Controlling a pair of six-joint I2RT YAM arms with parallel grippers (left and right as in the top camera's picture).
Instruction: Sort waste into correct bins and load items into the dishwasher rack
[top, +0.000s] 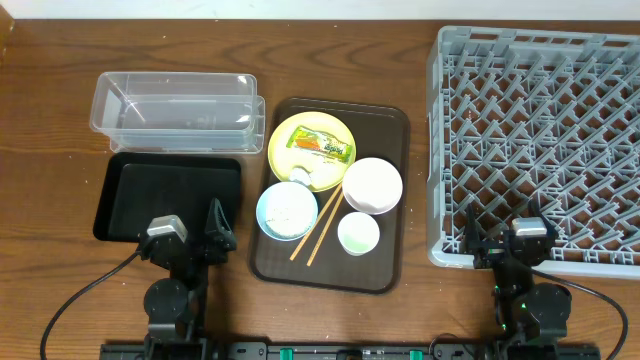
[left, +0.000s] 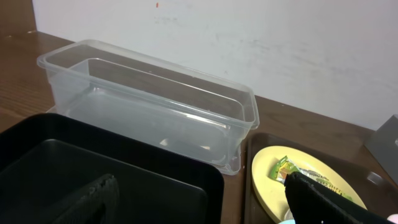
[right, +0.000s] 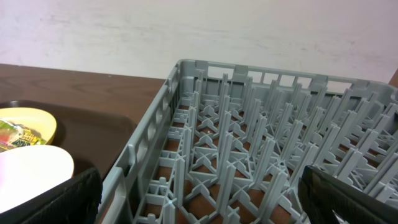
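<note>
Near the front edge of the table (top: 50, 70), your two arms sit with nothing in hand. The left gripper (top: 188, 230) has its jaws spread wide over the near rim of the black tray (top: 165, 195). The right gripper (top: 515, 245) is just as wide at the near wall of the rack (top: 540, 140), which holds nothing yet.

Between them lies the brown tray (top: 388, 130) with everything to be sorted. At its far left sits the plate (top: 283, 150), carrying the wrapper (top: 320, 142). A small white scrap (top: 300, 176) rests at the plate's near edge, beside the blue bowl (top: 287, 210). The white bowl (top: 372, 185) is on the right, with the cup (top: 358, 233) just near of it. The chopsticks (top: 318, 228) slant between the bowls from near left to far right. The tub (top: 175, 100) stands just beyond the black tray, and both bins look bare.

The likely first move is the wrapper, and it falls to your left arm. It lies far and to the right of that gripper, past the black tray's right side. Its long axis runs left to right, tilting slightly toward the near right. Come across that axis to pinch the short width. Your right arm is nearer the white bowl and cup, which lie to its left.
</note>
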